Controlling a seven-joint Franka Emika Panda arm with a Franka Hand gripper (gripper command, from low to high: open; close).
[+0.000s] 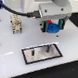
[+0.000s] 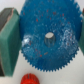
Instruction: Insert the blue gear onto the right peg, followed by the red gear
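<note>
My gripper point(image 1: 52, 28) is shut on the blue gear point(image 1: 52, 27) and holds it in the air, above and behind the grey plate point(image 1: 41, 56). In the wrist view the blue gear point(image 2: 47, 37) fills the middle, its hub hole showing, with a teal finger pad point(image 2: 11, 42) pressed on one side and the other pad at the opposite edge. The right peg point(image 1: 48, 47) stands on the plate toward the exterior view's right, a twin peg point(image 1: 34, 51) toward its left. The red gear point(image 2: 30, 78) lies on the table below the blue gear; only a bit of it shows in the exterior view.
A beige and black fixture point(image 1: 16, 23) stands on the white table point(image 1: 11, 56) at the exterior view's left. A black cable point(image 1: 29, 13) runs from the view's top-left edge to the arm.
</note>
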